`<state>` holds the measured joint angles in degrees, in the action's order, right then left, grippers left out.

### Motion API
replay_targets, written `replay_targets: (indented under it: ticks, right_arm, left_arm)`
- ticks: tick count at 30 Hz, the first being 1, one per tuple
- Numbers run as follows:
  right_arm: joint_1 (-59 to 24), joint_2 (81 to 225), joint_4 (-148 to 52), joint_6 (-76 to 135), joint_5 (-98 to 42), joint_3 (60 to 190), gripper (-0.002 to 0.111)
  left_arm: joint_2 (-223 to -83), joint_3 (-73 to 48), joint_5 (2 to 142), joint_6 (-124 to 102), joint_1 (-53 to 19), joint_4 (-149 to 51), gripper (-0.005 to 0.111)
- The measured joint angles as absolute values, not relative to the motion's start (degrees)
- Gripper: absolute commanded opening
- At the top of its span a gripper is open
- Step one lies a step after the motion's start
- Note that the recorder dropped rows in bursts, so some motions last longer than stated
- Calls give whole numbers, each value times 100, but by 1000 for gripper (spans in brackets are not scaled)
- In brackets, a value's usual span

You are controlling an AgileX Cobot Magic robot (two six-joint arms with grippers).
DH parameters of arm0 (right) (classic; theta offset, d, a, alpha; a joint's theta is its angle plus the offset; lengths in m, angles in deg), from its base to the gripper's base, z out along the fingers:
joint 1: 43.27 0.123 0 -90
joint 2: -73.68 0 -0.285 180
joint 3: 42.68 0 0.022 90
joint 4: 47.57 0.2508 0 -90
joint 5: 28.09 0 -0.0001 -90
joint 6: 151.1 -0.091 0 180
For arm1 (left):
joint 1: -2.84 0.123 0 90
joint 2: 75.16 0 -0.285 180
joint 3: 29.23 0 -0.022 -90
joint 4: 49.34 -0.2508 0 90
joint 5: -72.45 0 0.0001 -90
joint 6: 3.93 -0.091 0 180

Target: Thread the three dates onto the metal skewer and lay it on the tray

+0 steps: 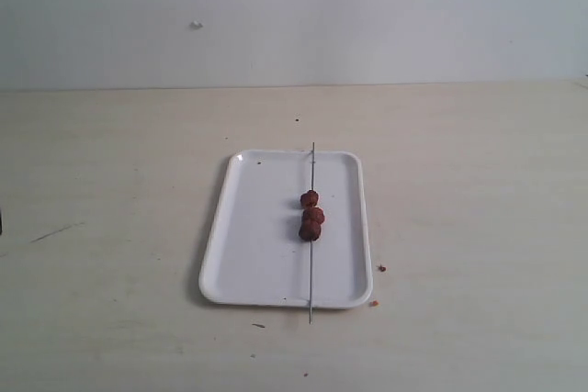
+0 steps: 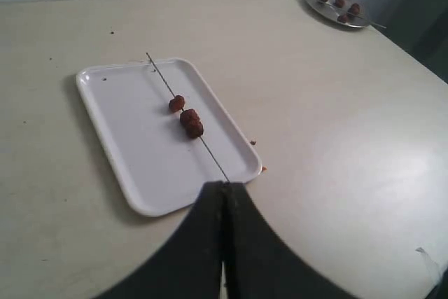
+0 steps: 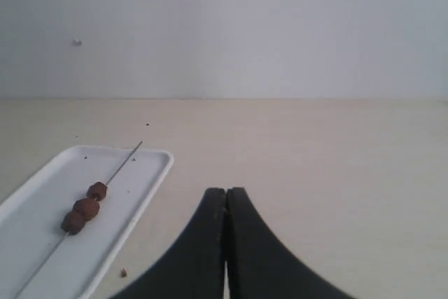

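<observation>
Skewer (image 1: 311, 273): lying 12-to-6 on tray (image 1: 257, 254), 3 o'clock of centre.
Dates (image 1: 311, 215): three threaded, mid-rod.
Left gripper (image 2: 225, 187): closed, empty.
Right gripper (image 3: 225, 192): closed, empty.
Skewer tip (image 1: 310, 317): overhanging at 6 o'clock; avoid nudging on retreat.

No text, label, brand, number or sign can be read in any of the views, whether on the tray (image 1: 262, 245), on the table (image 1: 478, 227) or on the wall (image 1: 367, 16).
</observation>
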<state>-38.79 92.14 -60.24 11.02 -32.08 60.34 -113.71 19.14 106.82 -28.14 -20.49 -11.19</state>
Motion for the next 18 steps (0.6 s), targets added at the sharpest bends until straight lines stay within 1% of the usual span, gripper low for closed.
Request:
replay_targets:
  ticks: [5,18]
  right_arm:
    - [-3879,9214,-4920,1810,-3031,6034,0]
    - [-3879,9214,-4727,1932,-3007,6034,0]
  left_arm:
    - [-11371,1914,10682,-2814,-2049,-1119,0]
    - [-11371,1914,10682,-2814,-2049,-1119,0]
